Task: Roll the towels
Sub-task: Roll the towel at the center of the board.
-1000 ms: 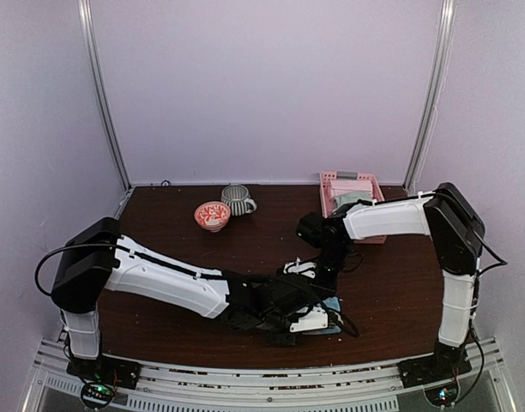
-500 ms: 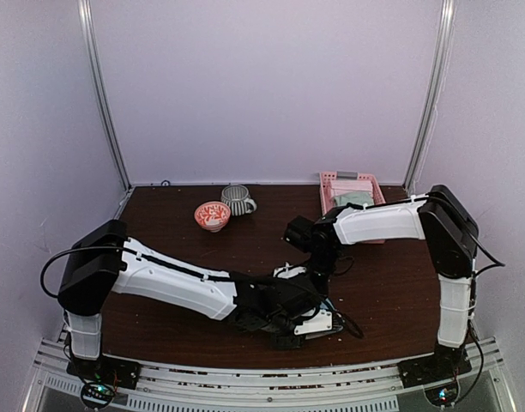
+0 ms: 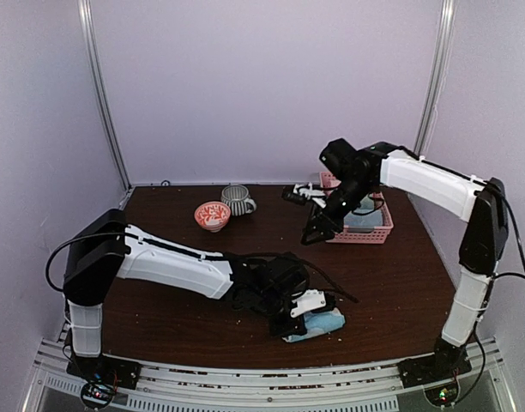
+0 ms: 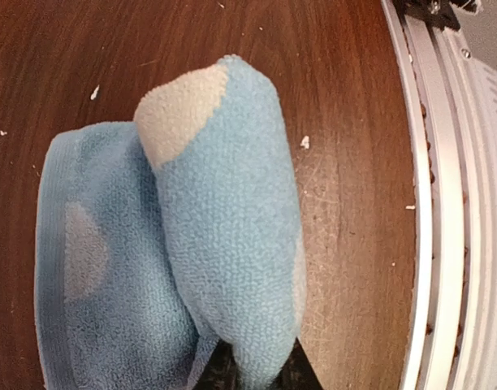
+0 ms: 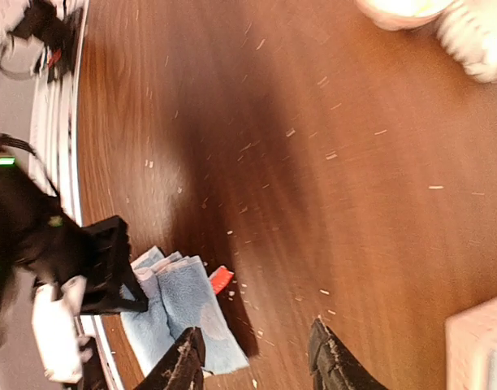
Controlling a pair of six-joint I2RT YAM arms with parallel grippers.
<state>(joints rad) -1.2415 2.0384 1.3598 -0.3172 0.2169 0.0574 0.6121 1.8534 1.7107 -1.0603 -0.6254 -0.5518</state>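
A light blue towel [image 3: 321, 323] with pale dots lies partly rolled near the table's front edge. My left gripper [image 3: 304, 314] is shut on the end of its rolled fold. In the left wrist view the roll [image 4: 224, 219] takes up the middle of the frame and runs down between my fingers [image 4: 252, 375]. My right gripper [image 3: 313, 235] is open and empty, raised above the table in front of the pink basket. The right wrist view [image 5: 261, 357] shows the towel [image 5: 179, 313] far below, with a red tag [image 5: 221, 279] at its edge.
A pink lattice basket [image 3: 381, 233] stands at the back right with a grey-green towel [image 3: 368, 221] in it. A red-patterned bowl [image 3: 212, 215] and a striped cup [image 3: 238, 200] stand at the back middle. The metal rail [image 4: 443, 244] runs along the front edge.
My right arm has lifted off the towel and swung up and back toward the basket. My left gripper stays shut on the towel, which now shows more.
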